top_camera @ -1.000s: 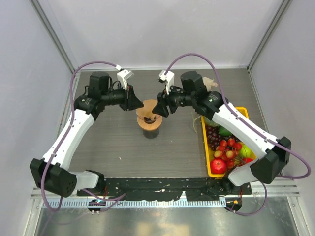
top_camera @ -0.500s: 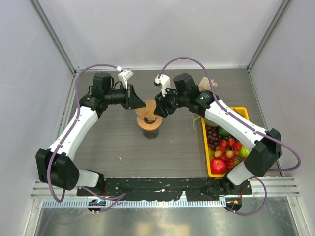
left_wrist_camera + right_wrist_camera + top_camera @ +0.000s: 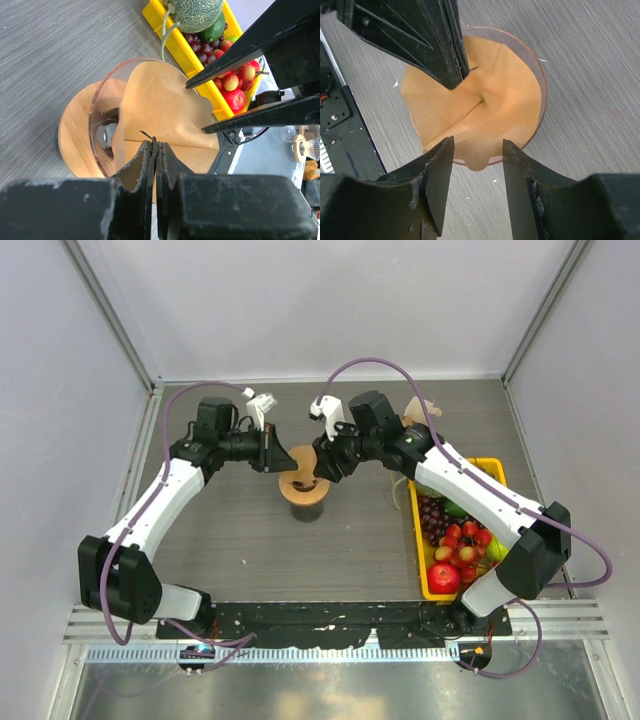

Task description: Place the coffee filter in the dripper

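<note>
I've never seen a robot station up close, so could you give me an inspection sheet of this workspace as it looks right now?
Surface: grey table, no spills seen.
Job's things: coffee filter lies in the glass cone of the dripper, which stands mid-table.
Clutter: yellow tray at the right, holding an apple, grapes and a melon.
Grippers: left gripper shut on the filter's edge; right gripper open, over the opposite edge, gripping nothing.
Cables: purple cables loop above both arms, away from the dripper.
Surroundings: plain pale walls; glassware and other items beyond the table's front edge.
</note>
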Available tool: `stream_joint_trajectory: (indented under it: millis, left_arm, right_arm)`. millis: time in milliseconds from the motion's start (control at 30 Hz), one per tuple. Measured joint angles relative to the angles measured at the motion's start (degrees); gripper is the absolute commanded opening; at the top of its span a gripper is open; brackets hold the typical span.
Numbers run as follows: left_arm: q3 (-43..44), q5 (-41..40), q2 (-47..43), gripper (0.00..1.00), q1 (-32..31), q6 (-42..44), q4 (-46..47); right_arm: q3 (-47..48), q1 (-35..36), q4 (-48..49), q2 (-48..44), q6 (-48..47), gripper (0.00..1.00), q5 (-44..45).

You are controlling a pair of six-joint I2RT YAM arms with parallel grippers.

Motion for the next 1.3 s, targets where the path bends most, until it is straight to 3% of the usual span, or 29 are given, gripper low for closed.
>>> stream_joint_trajectory:
  millis: [333, 400, 500, 600, 700, 833, 1300]
  left_arm:
    - [1.07, -0.11, -0.76, 0.48, -2.29, 2.95, -1.77]
    - [2.01, -0.17, -2.67, 0.52, -1.31, 3.08, -2.14]
    - [4.15, -0.37, -6.97, 0.52, 1.16, 2.73, -2.43]
    - [6.19, -0.63, -12.39, 0.51, 4.26, 2.16, -1.38]
    - [6.03, -1.27, -18.03, 0.52, 6.67, 0.87, 0.37]
    - [2.64, -1.95, -24.46, 0.55, 8.55, -0.72, 2.91]
    - [0.13, -2.40, -30.42, 0.55, 12.31, -4.66, 3.08]
  right_arm:
    - [7.76, 1.57, -4.15, 0.63, -2.93, 0.54, 3.76]
    - [9.44, 1.57, -4.52, 0.63, -3.41, 0.53, 4.83]
    - [12.39, 1.70, -5.09, 0.76, -4.00, 0.49, 6.29]
    - [15.39, 2.49, -5.70, 1.97, -4.57, 0.39, 7.87]
    - [18.78, 4.59, -6.97, 5.11, -5.31, 0.22, 9.79]
    - [23.06, 7.19, -9.49, 12.00, -6.49, 0.07, 12.74]
    - [23.93, 8.22, -17.40, 23.58, -8.50, 0.05, 16.94]
